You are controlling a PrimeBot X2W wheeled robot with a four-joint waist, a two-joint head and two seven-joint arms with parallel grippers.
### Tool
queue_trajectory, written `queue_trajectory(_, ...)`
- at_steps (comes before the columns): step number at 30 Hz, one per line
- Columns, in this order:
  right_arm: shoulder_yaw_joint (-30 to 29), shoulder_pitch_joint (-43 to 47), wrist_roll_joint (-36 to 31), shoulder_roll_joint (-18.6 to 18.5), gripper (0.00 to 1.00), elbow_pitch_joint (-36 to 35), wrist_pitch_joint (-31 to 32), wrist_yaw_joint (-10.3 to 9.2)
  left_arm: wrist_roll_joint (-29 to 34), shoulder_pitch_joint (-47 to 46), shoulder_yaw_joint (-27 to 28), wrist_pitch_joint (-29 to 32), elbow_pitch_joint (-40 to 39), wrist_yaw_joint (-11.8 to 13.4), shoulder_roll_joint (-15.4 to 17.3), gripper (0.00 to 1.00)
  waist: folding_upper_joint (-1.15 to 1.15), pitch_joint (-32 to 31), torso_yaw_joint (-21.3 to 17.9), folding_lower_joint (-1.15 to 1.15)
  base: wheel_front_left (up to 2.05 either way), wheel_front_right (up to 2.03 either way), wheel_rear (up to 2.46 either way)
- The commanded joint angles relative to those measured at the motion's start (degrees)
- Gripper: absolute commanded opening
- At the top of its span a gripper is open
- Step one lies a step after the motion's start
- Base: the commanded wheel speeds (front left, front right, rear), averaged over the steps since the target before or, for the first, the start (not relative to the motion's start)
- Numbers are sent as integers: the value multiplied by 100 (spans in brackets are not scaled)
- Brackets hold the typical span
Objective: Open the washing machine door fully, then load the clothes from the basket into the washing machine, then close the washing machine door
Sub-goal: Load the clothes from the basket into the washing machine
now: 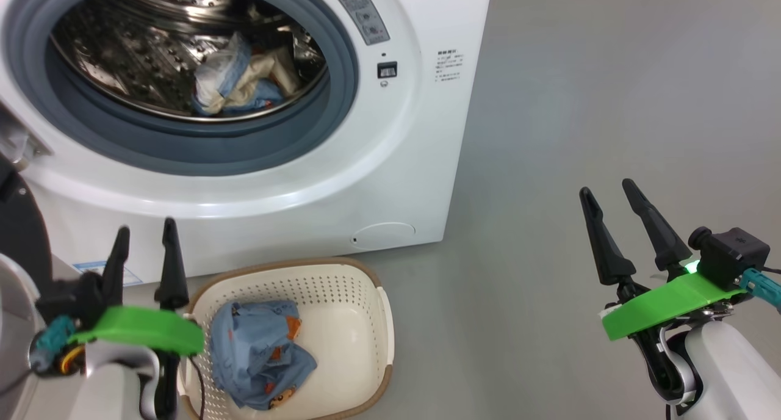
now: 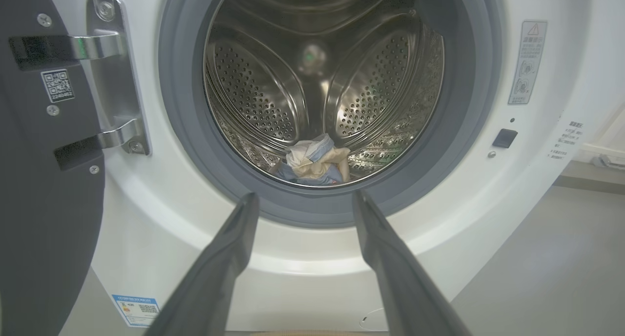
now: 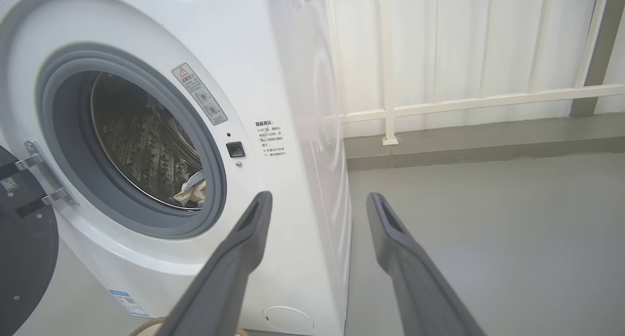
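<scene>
Head view: the left gripper [image 1: 146,228], fingers spread and empty, stands lower left beside the basket [image 1: 360,298]. The light blue garment [image 1: 262,353] lies crumpled inside, below-right of its fingertips, long axis running down the frame. The right gripper [image 1: 607,188], equally spread and empty, sits well apart at lower right, so the left arm looks nearer.

Left wrist view: the cream garment [image 2: 317,162] rests low in the drum [image 2: 263,82]; the washing machine door [image 2: 44,219] hangs wide at left.

Right wrist view: smooth grey floor [image 3: 488,238], white railing [image 3: 464,101] behind.
</scene>
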Motion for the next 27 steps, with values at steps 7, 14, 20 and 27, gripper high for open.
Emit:
queue_trajectory(7,20,168,90,-119,100,-161,-46,32,61,688,348,-36,-673,7,49,100,0,-230,105,0,0,0,0)
queue_trajectory(14,-36,188,85,-123,100,-178,-46,32,78,926,390,-36,-942,5,-32,100,0,-261,127,0,0,0,0)
queue_trajectory(20,-51,191,81,-134,100,-171,-46,32,86,1015,412,-36,-1035,10,-98,100,0,-283,128,0,0,0,0)
queue_trajectory(27,-34,182,99,-160,100,-148,-46,32,105,1055,402,-36,-1042,21,-164,100,0,-284,122,0,0,0,0)
